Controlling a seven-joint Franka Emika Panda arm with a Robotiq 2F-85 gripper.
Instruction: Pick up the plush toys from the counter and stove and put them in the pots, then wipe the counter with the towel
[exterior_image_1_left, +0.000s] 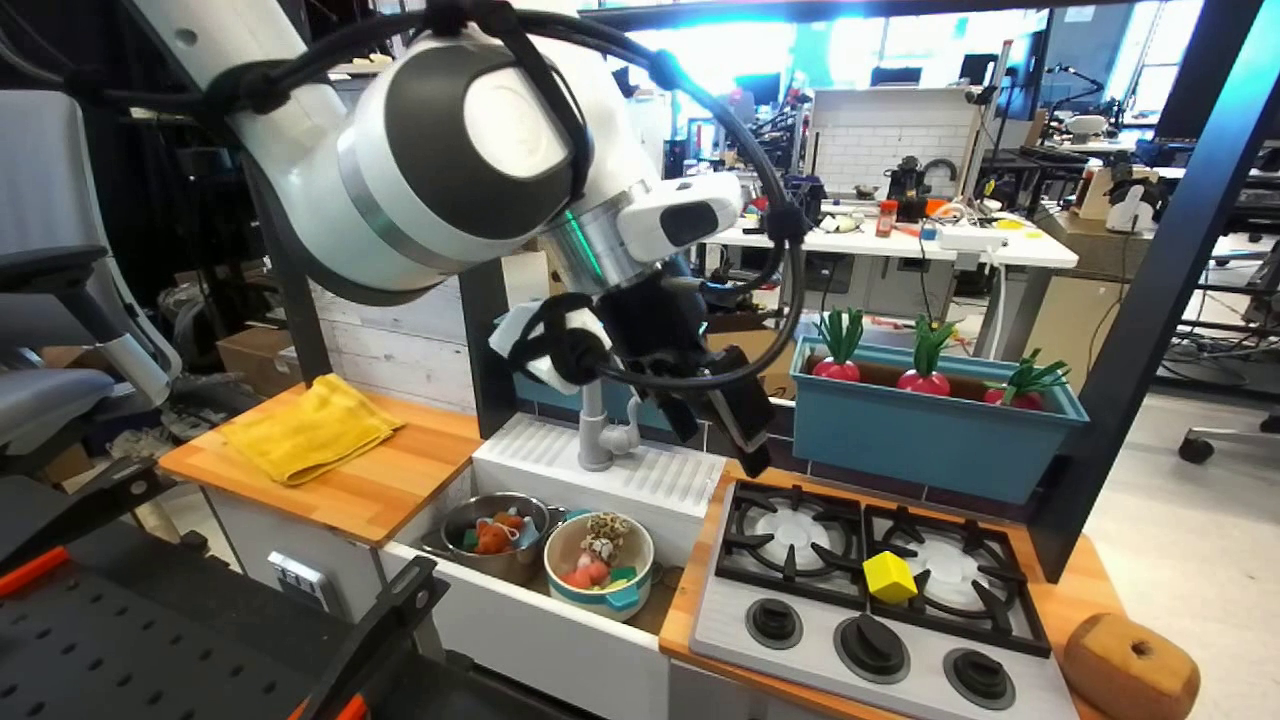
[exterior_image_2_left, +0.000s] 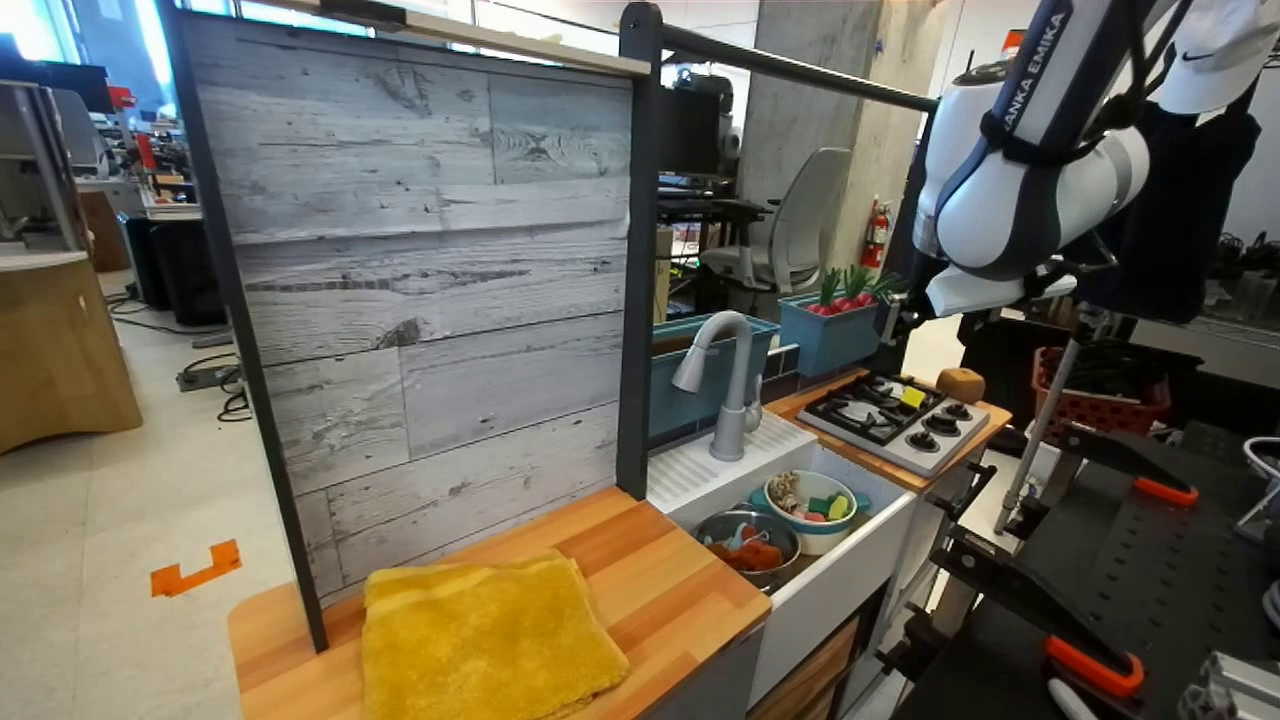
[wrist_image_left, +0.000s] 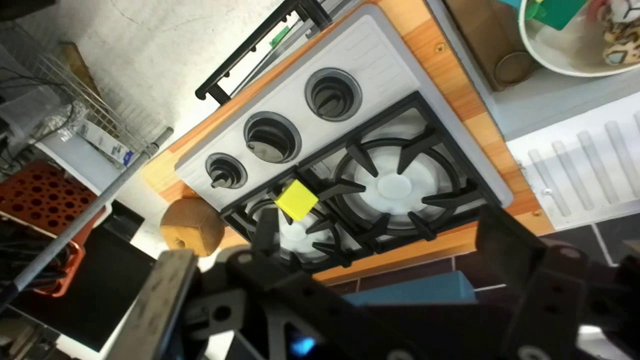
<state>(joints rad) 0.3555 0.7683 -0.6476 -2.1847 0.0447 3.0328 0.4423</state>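
Your tool (wrist_image_left: 380, 220) hangs above the stove (exterior_image_1_left: 817, 635), fingers (wrist_image_left: 505, 245) spread wide in the wrist view, nothing gripped. Lower down you've got a yellow cube (wrist_image_left: 297, 200) on the grates (wrist_image_left: 347, 188), by the seam btwn the 2 burners (wrist_image_left: 395, 186), nearer the smaller one. Brown lump (exterior_image_1_left: 1130, 665) w/ a hole sits just beside the stove, can't tell what it is. Steel pot (exterior_image_1_left: 500, 570) & white pot (exterior_image_1_left: 570, 545) sit next to each other in the sink (exterior_image_1_left: 545, 640), see both exterior views. Steel one has an orange plush (exterior_image_1_left: 495, 535) + some pale bits (exterior_image_1_left: 524, 532) too small to make out. White one, closer to the stove, has a spotted plush (exterior_image_1_left: 605, 538), a pink plush (exterior_image_1_left: 589, 571), a green piece (exterior_image_2_left: 820, 507) & a yellow piece (exterior_image_2_left: 839, 507). You get part of it in the wrist view too, top R corner. Towel (exterior_image_1_left: 310, 430) is yellow, folded, a bit rumpled, lying on the wood tabletop (exterior_image_1_left: 400, 480) across the sink from the stove, well apart from your tool. Bkgd: gray faucet (exterior_image_2_left: 735, 400) stands on the ribbed ledge (exterior_image_1_left: 530, 455) behind the sink, blue planter (exterior_image_1_left: 930, 440) w/ radishes (exterior_image_1_left: 922, 383) is behind the stove, another planter (exterior_image_2_left: 680, 408) behind the faucet. Arm (exterior_image_1_left: 460, 160) shows in both exterior views, cut by the top edge, w/ black cable (exterior_image_1_left: 796, 280) strapped to it
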